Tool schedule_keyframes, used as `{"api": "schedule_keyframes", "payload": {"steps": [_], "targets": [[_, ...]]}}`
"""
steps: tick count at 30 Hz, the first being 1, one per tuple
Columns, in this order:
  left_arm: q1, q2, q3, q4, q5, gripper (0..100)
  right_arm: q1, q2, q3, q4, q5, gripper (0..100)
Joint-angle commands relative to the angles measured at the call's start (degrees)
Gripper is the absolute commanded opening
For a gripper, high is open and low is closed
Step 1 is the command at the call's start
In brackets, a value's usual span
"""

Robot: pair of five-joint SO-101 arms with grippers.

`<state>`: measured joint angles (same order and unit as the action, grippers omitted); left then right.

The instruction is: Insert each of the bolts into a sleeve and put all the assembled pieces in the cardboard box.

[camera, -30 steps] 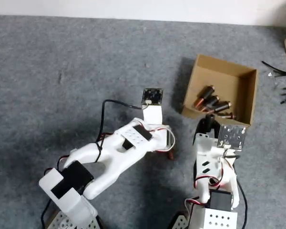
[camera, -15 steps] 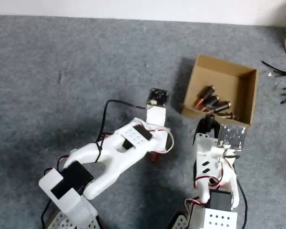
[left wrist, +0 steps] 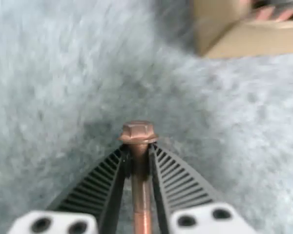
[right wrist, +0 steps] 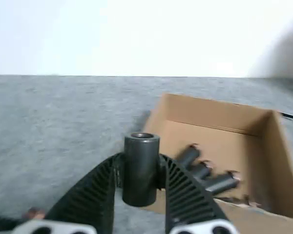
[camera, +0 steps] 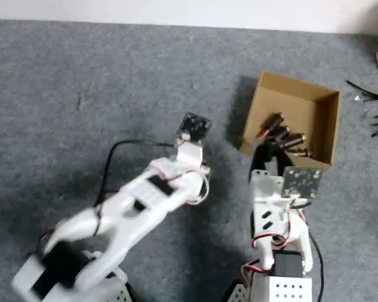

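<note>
we see the left gripper (left wrist: 138,148) clenched on a copper bolt (left wrist: 137,132), its hex head just past the fingertips, over grey carpet (camera: 82,75) near the cardboard box (camera: 327,100) but apart from it. the right gripper (right wrist: 140,163) grasps an upright dark sleeve (right wrist: 141,170) just beside the box's near wall. assembled pieces (camera: 282,135) lie inside the box.

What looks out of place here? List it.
Nothing serious. The bolt sits straight between the left jaws, the sleeve upright in the right jaws, and finished pieces lie inside the box. Only small dark bits lie scattered beside the box.
</note>
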<state>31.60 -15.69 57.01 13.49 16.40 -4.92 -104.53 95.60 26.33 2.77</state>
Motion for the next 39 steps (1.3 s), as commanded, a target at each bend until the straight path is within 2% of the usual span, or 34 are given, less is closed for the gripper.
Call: {"api": "schedule_keyframes", "payload": {"steps": [1,6,11,18,24,31,34,37,39], "targets": [[-0.8,-15.1,8.4,-6.6,-8.6,1,-5.7,-0.9,6.9,-1.6,0.3,0.4],[-1.0,-30.9,19.6,-15.6,-11.1,1,-14.1,-0.9,7.0,2.4,10.2,0.4],[-1.3,-45.1,25.5,-16.9,-11.1,1,-16.7,-0.9,7.0,2.0,10.5,0.4],[-6.5,-63.4,30.4,-17.2,-10.7,1,-19.5,-0.9,7.0,1.9,10.9,0.4],[-6.2,-76.4,34.9,-17.3,-10.5,1,-23.3,-0.9,7.0,1.8,10.9,0.4],[-6.6,-86.3,34.2,-17.3,3.3,1,-24.0,-0.9,7.0,2.0,10.9,0.4],[-5.1,-86.5,34.5,-17.2,6.2,1,-24.1,-0.9,7.0,1.8,10.9,0.4],[0.9,-87.1,36.1,-17.2,6.9,1,-24.1,-0.9,7.0,1.8,10.9,0.4],[2.4,-87.2,37.2,-17.3,6.8,1,-24.1,-0.9,7.0,1.8,10.9,0.4]]}}
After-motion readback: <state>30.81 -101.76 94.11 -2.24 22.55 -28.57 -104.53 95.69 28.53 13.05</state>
